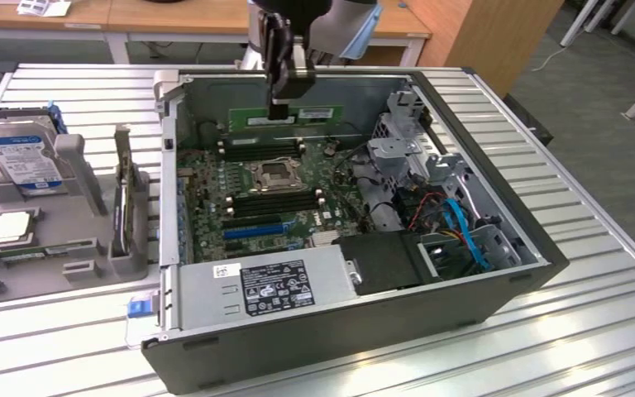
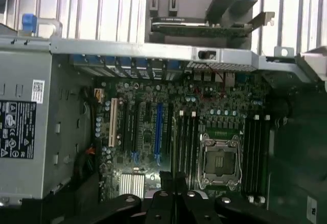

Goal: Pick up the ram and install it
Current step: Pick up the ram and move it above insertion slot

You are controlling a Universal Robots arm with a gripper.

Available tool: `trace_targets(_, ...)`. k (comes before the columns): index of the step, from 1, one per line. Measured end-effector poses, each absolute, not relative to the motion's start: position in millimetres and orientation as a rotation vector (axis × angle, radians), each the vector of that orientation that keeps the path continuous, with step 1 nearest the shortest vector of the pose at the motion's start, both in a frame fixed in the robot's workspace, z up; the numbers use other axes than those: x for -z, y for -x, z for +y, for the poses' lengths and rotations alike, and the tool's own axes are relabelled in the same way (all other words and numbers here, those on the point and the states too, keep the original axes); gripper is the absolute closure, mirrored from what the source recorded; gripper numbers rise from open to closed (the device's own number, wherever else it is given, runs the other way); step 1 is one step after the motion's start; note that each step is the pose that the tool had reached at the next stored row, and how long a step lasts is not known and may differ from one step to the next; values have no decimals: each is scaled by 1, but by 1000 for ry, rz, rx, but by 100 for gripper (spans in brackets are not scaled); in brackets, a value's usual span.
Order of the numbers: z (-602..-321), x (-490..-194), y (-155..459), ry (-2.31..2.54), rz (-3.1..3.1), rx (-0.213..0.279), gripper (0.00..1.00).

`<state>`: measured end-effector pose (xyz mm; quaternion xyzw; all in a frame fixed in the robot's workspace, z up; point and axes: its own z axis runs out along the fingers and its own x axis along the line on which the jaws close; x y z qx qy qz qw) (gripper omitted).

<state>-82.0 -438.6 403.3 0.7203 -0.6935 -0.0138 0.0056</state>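
hand [image 1: 280, 111] nearly closed, pinching green ram [image 1: 317, 114] by top edge, stick level, held above open pc case [image 1: 295, 351], high above motherboard [image 1: 202, 192] memory slots [image 1: 260, 150] beside cpu socket [image 1: 274, 175], case on slatted surface [image 1: 588, 331]

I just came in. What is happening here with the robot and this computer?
The robot arm's pincer is shut on the ram. It holds the ram on its long edge above the open case, high over the near memory slots of the motherboard. The ram does not look seated in a slot yet. A hard drive stands outside the case, at the exterior view's left.
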Motion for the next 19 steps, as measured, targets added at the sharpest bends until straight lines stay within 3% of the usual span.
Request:
trace_targets(14, -392, -404, 75, -2236, -2154, 4, 88)
trace_targets(19, -390, -406, 74, -2234, -2153, 1, 88)
